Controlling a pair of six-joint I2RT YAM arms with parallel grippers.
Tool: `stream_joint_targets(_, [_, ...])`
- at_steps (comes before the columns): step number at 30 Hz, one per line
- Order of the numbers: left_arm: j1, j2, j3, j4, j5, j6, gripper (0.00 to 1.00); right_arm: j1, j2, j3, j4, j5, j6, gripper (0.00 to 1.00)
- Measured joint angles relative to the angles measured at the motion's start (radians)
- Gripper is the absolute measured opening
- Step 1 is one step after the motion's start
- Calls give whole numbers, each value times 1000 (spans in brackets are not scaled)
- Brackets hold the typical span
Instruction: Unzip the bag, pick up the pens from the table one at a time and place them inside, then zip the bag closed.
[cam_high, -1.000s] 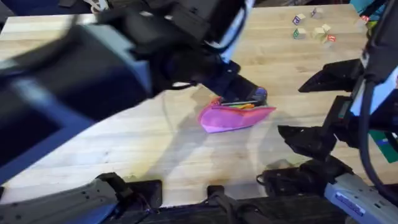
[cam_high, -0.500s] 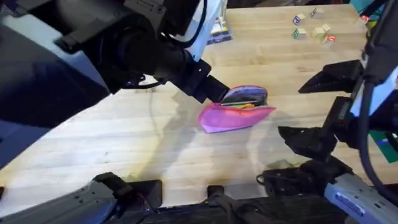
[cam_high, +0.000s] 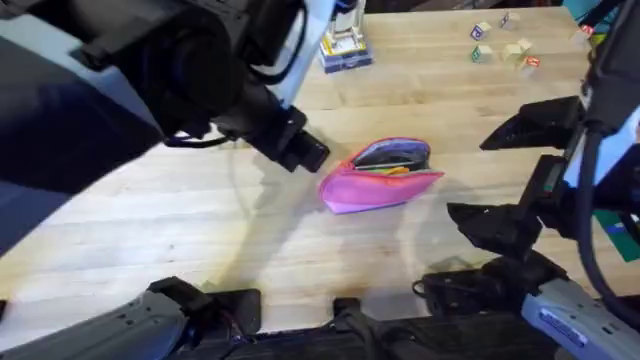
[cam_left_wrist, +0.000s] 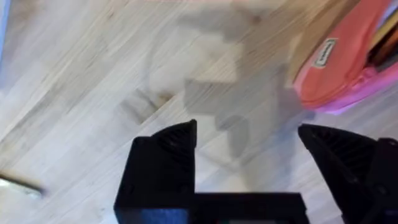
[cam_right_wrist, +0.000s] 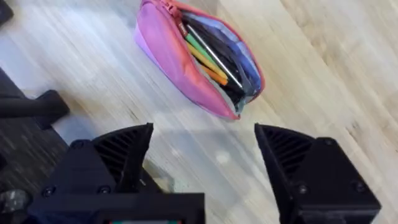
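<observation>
The pink bag (cam_high: 380, 182) lies on the table (cam_high: 200, 240) near the middle, its zipper mouth gaping. Inside it I see pens (cam_right_wrist: 206, 57), orange and green among them, with a pale one on top. My left gripper (cam_high: 305, 152) hovers just left of the bag, apart from it. In the left wrist view the left gripper (cam_left_wrist: 245, 134) is open and empty over bare wood, with the bag (cam_left_wrist: 345, 62) off to one side. My right gripper (cam_high: 467, 177) stands open to the right of the bag. The right gripper (cam_right_wrist: 204, 132) looks down at the bag (cam_right_wrist: 171, 59).
Small wooden letter blocks (cam_high: 505, 45) are scattered at the back right. A blue-and-white boxed item (cam_high: 345, 48) stands at the back centre. A green item (cam_high: 615, 228) lies at the right edge. Open wood lies in front of the bag.
My left gripper has drawn back from the bag's mouth, moving left and away. The bag and the right arm have stayed put.
</observation>
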Motion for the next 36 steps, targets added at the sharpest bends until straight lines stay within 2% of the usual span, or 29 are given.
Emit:
stream_joint_targets(6, [93, 0, 0, -18, 6, 94, 993, 0, 0, 0, 0, 0, 0, 998])
stream_joint_targets(12, [176, 0, 0, -18, 73, 214, 993, 0, 0, 0, 0, 0, 0, 998])
stream_joint_targets(13, [198, 0, 0, -18, 111, 285, 993, 0, 0, 0, 0, 0, 0, 998])
stream_joint_targets(18, [205, 0, 0, -17, 199, 442, 993, 0, 0, 0, 0, 0, 0, 998])
stream_joint_targets(27, [219, 0, 0, -59, 454, 767, 993, 0, 0, 0, 2, 0, 0, 998])
stream_joint_targets(34, [325, 0, 0, -191, 612, 985, 994, 0, 0, 0, 6, -17, 0, 998])
stream_joint_targets(35, [365, 0, 0, -247, 676, 1082, 995, 0, 0, 0, 26, -40, 3, 998])
stream_joint_targets(36, [372, 0, 0, -264, 690, 1111, 995, 0, 0, 0, 36, -50, 3, 998])
